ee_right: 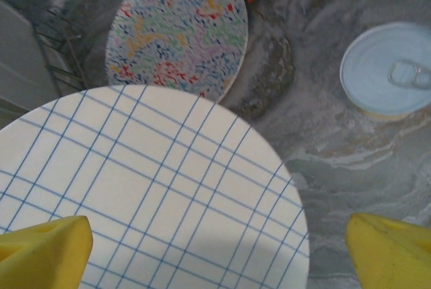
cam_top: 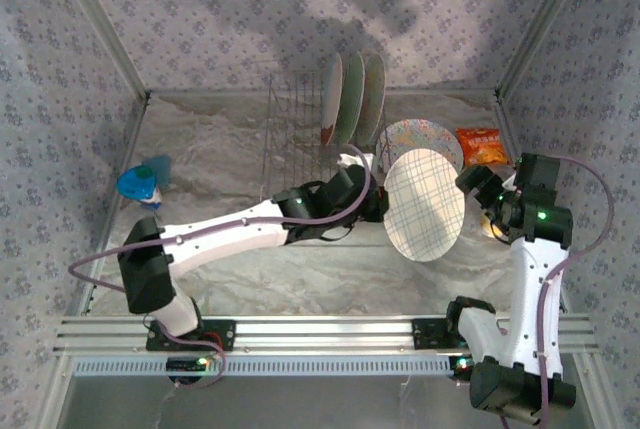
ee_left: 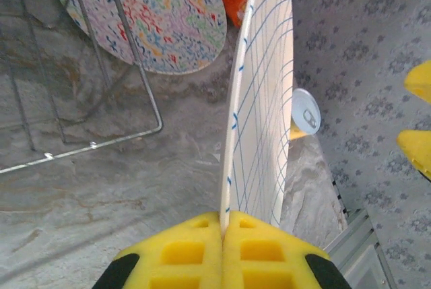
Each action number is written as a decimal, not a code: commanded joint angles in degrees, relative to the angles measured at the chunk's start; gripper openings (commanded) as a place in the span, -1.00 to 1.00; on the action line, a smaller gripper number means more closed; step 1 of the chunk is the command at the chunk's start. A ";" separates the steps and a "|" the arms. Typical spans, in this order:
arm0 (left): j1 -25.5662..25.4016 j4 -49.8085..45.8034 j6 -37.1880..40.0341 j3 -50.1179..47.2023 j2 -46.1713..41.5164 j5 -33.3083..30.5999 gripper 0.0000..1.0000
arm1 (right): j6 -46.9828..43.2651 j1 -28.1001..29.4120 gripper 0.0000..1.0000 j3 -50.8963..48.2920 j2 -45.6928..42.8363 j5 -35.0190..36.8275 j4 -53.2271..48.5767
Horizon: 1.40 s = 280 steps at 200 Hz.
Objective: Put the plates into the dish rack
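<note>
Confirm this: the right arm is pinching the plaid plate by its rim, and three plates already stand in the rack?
Wrong arm: the left gripper pinches the plaid plate by its rim, as the left wrist view shows. Three plates do stand in the dish rack.

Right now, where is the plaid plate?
The plaid plate is right of centre in the top view, its rim gripped by the left end effector, beside the floral plate.

Grey marbled bench with wire dish rack, flat floral plate, orange snack packet, pull-tab tin, blue bowl
</note>
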 commanded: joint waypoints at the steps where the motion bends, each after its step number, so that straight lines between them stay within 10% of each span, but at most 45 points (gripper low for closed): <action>1: 1.67 2.93 1.88 -0.65 -6.38 -1.72 -1.00 | -2.31 -0.85 0.97 4.11 0.45 -0.05 -2.16; 154: 27.02 -2.07 2.42 -11.56 -29.30 15.62 -1.00 | -5.16 -1.26 0.95 8.12 8.74 -24.30 9.33; 280: 44.05 -0.13 1.05 -12.51 -28.77 37.13 -1.00 | -7.12 1.38 0.91 8.82 8.82 -33.32 14.45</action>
